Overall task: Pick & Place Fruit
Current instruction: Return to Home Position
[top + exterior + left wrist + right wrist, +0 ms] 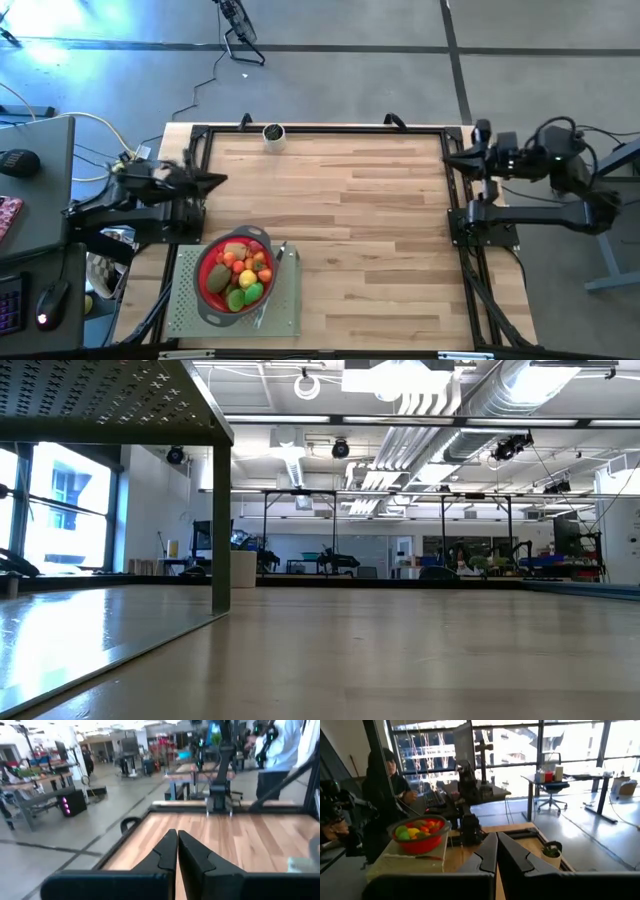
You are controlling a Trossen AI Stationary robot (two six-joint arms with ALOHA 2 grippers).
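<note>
Red strainer (205,287), lower left of the high view, contains the fruit (243,272) and stands on the grey perforated shelf (188,310). Left gripper (218,180) is at the left edge of the wooden table (350,220), fingers closed together and holding nothing. Right gripper (450,157) is at the table's upper right edge, also closed and holding nothing.

We see two near-black arms of boxy, jointed links: the left arm (150,205) at nine o'clock in the high view, the right arm (545,212) at three. A black cable (556,124) loops over the right one. The left gripper (177,839) and right gripper (497,841) have matte black, wedge-shaped fingers (164,856) tapering to points.
</note>
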